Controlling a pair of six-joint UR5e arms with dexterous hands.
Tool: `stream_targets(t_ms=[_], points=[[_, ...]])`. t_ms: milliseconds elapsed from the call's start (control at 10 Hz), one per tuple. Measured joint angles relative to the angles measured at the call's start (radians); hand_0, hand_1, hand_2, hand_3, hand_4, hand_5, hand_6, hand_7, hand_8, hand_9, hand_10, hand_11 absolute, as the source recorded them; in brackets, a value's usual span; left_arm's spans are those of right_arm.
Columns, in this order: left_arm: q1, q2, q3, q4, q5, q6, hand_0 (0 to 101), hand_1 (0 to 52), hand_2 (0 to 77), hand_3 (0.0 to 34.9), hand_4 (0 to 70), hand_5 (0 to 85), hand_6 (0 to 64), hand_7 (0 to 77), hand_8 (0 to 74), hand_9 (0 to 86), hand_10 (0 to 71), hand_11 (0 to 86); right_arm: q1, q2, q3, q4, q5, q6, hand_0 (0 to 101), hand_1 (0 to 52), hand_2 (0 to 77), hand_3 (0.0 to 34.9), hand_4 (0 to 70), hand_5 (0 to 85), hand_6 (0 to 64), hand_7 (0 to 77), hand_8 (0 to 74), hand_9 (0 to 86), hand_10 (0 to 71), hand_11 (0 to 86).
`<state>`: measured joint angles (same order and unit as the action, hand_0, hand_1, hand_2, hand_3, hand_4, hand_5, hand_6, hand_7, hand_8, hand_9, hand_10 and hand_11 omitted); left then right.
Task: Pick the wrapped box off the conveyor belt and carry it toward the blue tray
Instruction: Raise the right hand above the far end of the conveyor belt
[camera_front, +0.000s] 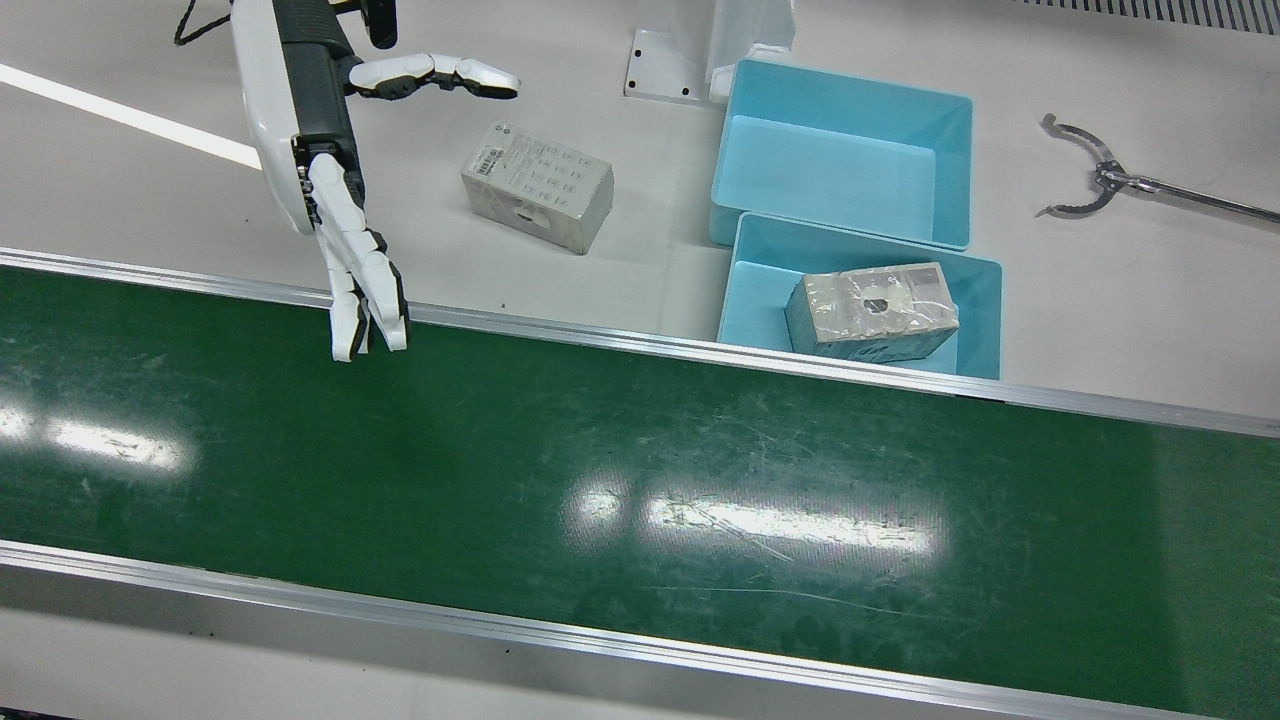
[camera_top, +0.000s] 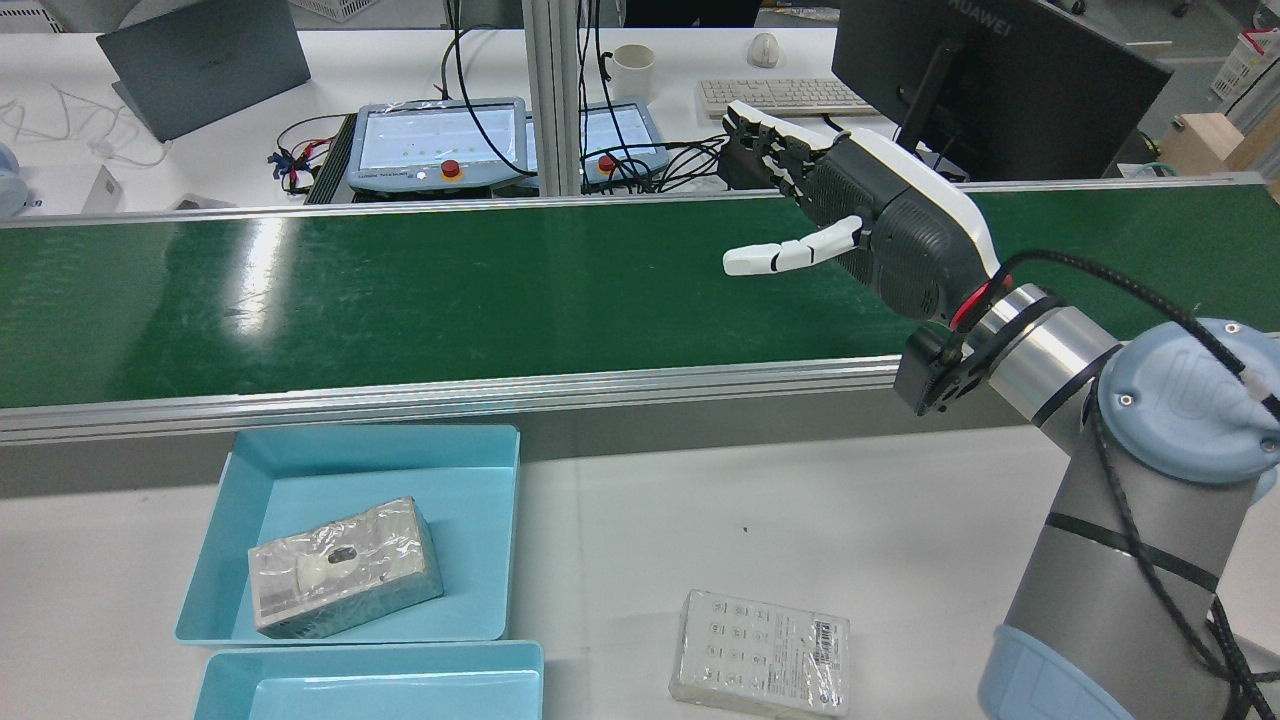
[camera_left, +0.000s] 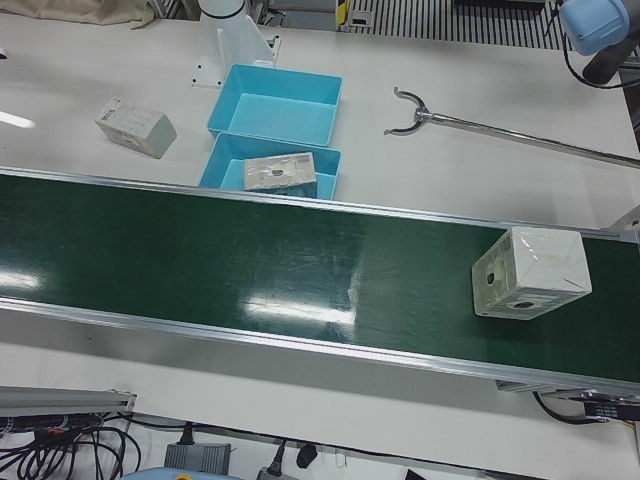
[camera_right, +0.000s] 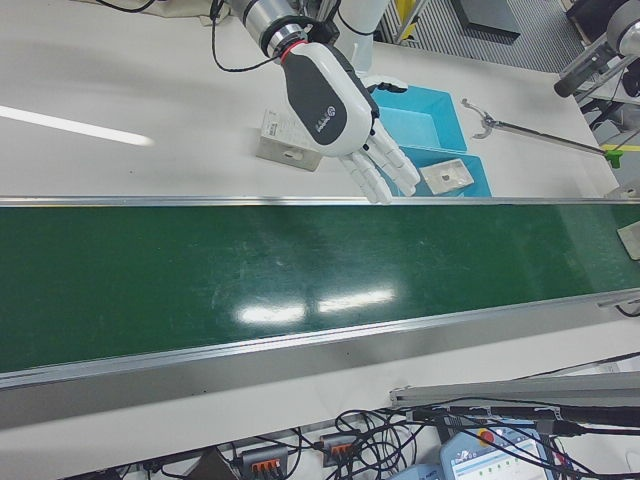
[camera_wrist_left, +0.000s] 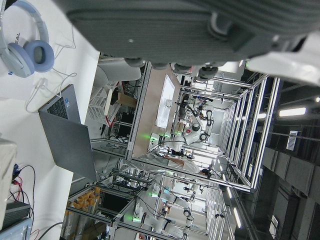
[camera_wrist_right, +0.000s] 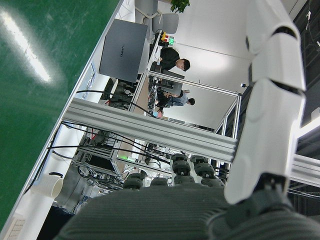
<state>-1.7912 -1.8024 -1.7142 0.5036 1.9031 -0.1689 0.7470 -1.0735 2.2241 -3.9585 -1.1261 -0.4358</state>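
A wrapped white box (camera_left: 530, 272) stands on the green conveyor belt (camera_left: 250, 260) at its far end in the left-front view; its corner shows in the right-front view (camera_right: 632, 240). My right hand (camera_front: 340, 190) is open and empty, with its fingers (camera_front: 365, 300) stretched over the belt's robot-side edge, far from that box; it also shows in the rear view (camera_top: 870, 220). Two blue trays sit beside the belt: the nearer tray (camera_front: 985, 300) holds another wrapped box (camera_front: 870, 310), the farther tray (camera_front: 850, 160) is empty. My left hand (camera_wrist_left: 190, 30) shows its palm, fingertips and part of its thumb, holding nothing.
A third wrapped box (camera_front: 537, 187) lies on the white table between my right hand and the trays. A metal grabber tool (camera_front: 1100, 180) lies on the table beyond the trays. Monitors, cables and a laptop stand behind the belt in the rear view.
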Motion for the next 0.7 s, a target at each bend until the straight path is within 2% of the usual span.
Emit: stream_targets(t_ms=[300,500,700], points=[[0.0,0.0,0.0,0.0,0.0,0.0,0,0.0,0.5,0.0,0.0,1.1,0.0,0.5,0.0,0.0,0.5,0.0,0.029,-0.001,-0.001,0.0,-0.001,0.006,44,13.1,18.5,0.0,9.3,1.1,0.0,0.0,0.0,1.6,2.2,3.8],[0.0,0.0,0.0,0.0,0.0,0.0,0,0.0,0.5,0.0,0.0,1.1,0.0,0.0,0.0,0.0,0.0,0.0,0.058,-0.025,-0.002,0.0,-0.003,0.018,43,12.0,19.1,0.0,9.3,1.1,0.0,0.0,0.0,1.6,1.6,4.4],[0.0,0.0,0.0,0.0,0.0,0.0,0,0.0,1.1,0.0,0.0,1.1,0.0,0.0,0.0,0.0,0.5,0.0,0.112,-0.05,-0.028,0.01,-0.007,0.022,43,12.0,17.5,0.0,9.3,1.1,0.0,0.0,0.0,1.6,2.2,4.4]])
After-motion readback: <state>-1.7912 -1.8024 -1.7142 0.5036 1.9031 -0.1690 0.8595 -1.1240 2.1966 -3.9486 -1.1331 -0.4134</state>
